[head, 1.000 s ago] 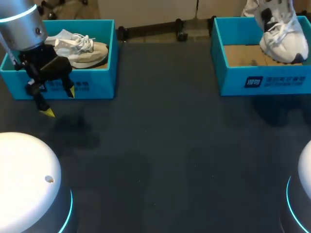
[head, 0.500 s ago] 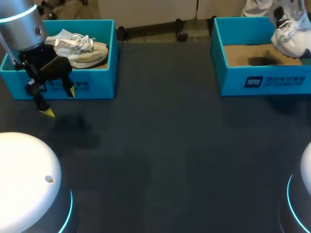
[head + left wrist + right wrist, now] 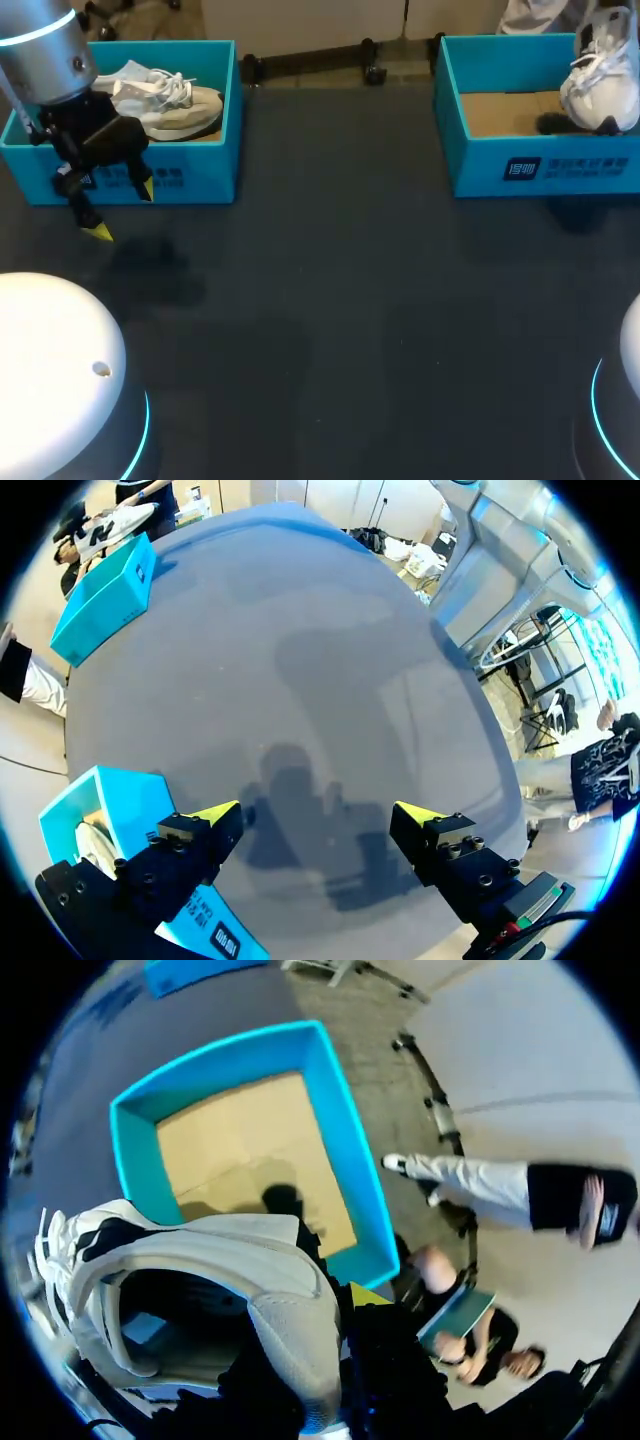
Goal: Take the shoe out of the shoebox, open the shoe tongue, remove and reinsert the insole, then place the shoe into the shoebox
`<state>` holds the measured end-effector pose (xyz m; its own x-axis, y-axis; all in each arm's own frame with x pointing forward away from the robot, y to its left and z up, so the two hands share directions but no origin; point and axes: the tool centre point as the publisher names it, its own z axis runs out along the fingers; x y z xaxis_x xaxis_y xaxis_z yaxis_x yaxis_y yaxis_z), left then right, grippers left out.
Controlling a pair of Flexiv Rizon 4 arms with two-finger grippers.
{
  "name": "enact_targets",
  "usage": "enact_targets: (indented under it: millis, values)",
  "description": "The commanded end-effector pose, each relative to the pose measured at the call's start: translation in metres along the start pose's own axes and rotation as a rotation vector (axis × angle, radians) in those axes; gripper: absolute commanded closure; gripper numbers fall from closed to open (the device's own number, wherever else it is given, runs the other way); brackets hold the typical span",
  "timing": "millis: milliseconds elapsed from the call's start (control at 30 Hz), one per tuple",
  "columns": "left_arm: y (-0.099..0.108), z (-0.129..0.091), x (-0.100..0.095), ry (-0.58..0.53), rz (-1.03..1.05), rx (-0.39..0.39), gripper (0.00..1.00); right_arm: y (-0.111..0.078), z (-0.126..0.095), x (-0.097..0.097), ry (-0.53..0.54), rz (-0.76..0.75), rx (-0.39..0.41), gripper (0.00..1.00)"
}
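Observation:
A white shoe [image 3: 600,85] hangs over the right end of the right blue shoebox [image 3: 480,150], its toe pointing down toward the cardboard floor. In the right wrist view my right gripper [image 3: 325,1325] is shut on the heel collar of the white shoe [image 3: 200,1260], with one yellow fingertip [image 3: 367,1295] showing beside it and the open shoebox [image 3: 345,1150] below. My left gripper [image 3: 123,211] stands open in front of the left shoebox [image 3: 190,180], which holds a beige shoe [image 3: 170,100]. Nothing lies between my left gripper's [image 3: 318,815] fingers.
Dark tabletop [image 3: 340,300] stretches between the two boxes and toward the near edge. In the left wrist view the left shoebox's corner [image 3: 125,790] sits right beside one finger. The arms' white bases stand at the near corners.
The white shoe has moved to the right, over the right end of its box, and tipped more upright. My left arm has not moved.

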<state>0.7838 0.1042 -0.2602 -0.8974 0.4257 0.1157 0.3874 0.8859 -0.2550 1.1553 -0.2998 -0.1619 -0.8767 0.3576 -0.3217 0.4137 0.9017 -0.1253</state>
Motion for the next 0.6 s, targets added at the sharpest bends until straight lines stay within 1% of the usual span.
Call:
enact_targets:
  millis: [33, 100, 133, 167, 200, 300, 367, 400, 467, 600]
  values:
    - [0.000, 0.000, 0.000, 0.001, 0.000, -0.002, 0.00, -0.022, -0.006, 0.001, 0.015, 0.287, 0.060, 1.00]
    - [0.000, 0.000, 0.000, 0.001, 0.000, -0.002, 0.00, -0.034, -0.005, -0.001, 0.052, 0.396, 0.101, 1.00]
    - [0.000, 0.000, 0.000, 0.001, 0.000, -0.002, 0.00, -0.039, -0.004, -0.002, 0.060, 0.431, 0.082, 1.00]
    - [0.000, 0.000, 0.000, 0.001, 0.000, -0.002, 0.00, -0.041, -0.005, -0.002, 0.071, 0.471, 0.100, 1.00]
    - [0.000, 0.000, 0.000, 0.001, 0.000, -0.002, 0.00, -0.047, -0.006, -0.003, 0.103, 0.541, 0.138, 1.00]
    - [0.000, 0.000, 0.000, 0.001, 0.000, -0.002, 0.00, -0.053, -0.005, -0.001, 0.153, 0.663, 0.124, 1.00]
    - [0.000, 0.000, 0.000, 0.001, 0.000, -0.002, 0.00, -0.055, -0.004, 0.004, 0.176, 0.727, 0.130, 1.00]
    - [0.000, 0.000, 0.000, 0.001, 0.000, -0.002, 0.00, -0.055, -0.004, 0.007, 0.191, 0.760, 0.119, 1.00]
    - [0.000, 0.000, 0.000, 0.001, 0.000, -0.002, 0.00, -0.054, -0.003, 0.016, 0.215, 0.794, 0.112, 1.00]
    - [0.000, 0.000, 0.000, 0.001, 0.000, -0.002, 0.00, -0.054, -0.003, 0.016, 0.215, 0.794, 0.112, 1.00]
